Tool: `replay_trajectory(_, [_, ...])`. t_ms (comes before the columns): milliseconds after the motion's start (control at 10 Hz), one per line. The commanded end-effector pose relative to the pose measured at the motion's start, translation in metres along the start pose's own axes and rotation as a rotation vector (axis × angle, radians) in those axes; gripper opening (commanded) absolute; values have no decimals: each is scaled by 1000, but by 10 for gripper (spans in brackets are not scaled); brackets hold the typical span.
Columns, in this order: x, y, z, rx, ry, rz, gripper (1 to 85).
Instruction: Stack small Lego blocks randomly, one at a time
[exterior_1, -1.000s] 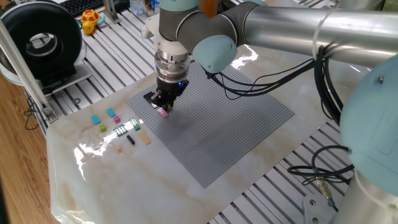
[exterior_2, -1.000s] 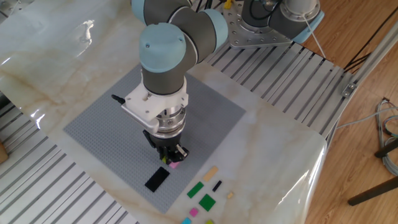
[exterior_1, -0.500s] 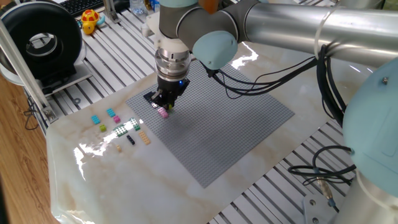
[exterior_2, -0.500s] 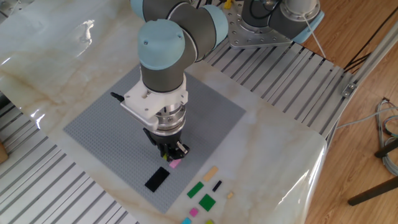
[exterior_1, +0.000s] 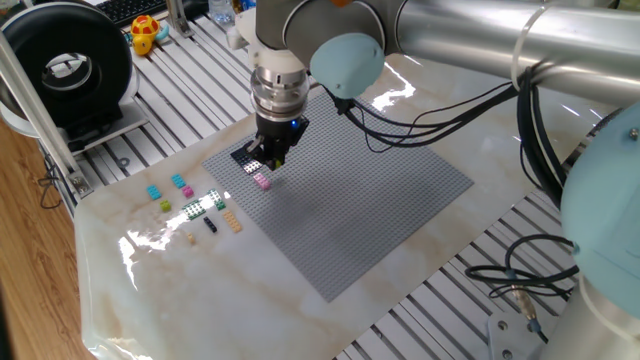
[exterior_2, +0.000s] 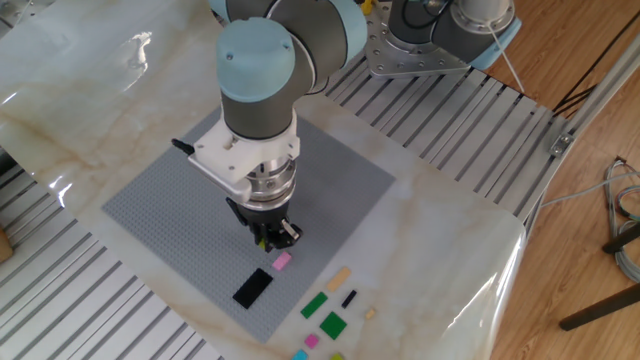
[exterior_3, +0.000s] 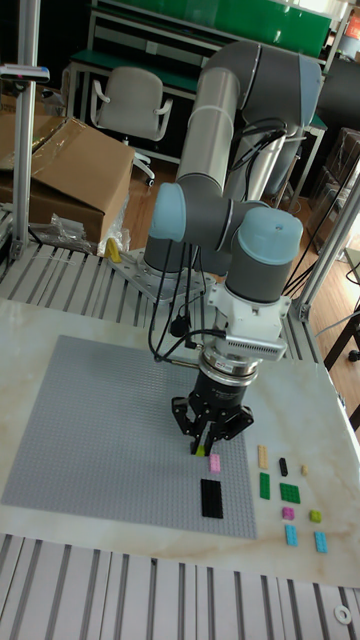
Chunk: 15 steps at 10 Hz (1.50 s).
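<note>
Blocks (exterior_1: 190, 199) near the worktop's edge, like the pink block (exterior_2: 282, 260) on the baseplate (exterior_2: 330, 180), looked light, rigid, slick, best pinched across flat sides; we judged the gripper (exterior_2: 268, 237) jaws nearly shut, holding a small lime brick.

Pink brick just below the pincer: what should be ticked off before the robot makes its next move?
1. Pink brick lies on the grey baseplate, apart from the pincer: ok.
2. Pink brick pressed fully onto the studs: cannot tell.
3. Pincer empty: no.
4. Black brick apart from the pink brick: ok.
5. Loose bricks waiting beside the baseplate: ok.
</note>
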<state>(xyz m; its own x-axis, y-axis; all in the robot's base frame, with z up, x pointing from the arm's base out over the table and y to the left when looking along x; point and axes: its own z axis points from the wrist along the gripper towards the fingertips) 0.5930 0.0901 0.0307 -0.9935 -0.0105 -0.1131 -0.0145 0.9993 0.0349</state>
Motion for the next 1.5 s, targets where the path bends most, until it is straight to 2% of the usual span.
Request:
replay_trajectory(0, [13, 10, -6, -45, 54, 74, 13])
replay_trajectory(200, [11, 5, -1, -18, 67, 87, 13])
replay_trajectory(400, [12, 3, 8, -8, 87, 83, 13])
replay_trajectory(800, [7, 1, 12, -2, 75, 61, 13])
replay_trajectory(1400, [4, 5, 15, -17, 66, 58, 13])
